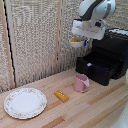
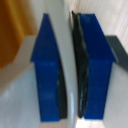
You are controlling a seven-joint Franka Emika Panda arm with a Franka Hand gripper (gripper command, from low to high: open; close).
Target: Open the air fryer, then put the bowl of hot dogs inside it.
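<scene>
Woven-screen panels back a pale wooden table [image 1: 95, 107]; the air fryer [image 1: 112, 50] is seen at the exterior view's right, its drawer [image 1: 97, 67] pulled out; the bowl [image 1: 76, 42] of hot dogs [image 1: 75, 39] is held aloft left of it, its rim pinched by the end effector [image 2: 70, 70].

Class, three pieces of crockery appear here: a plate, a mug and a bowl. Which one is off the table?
The small white bowl, held aloft in the gripper. The patterned plate and pink mug rest on the table.
</scene>
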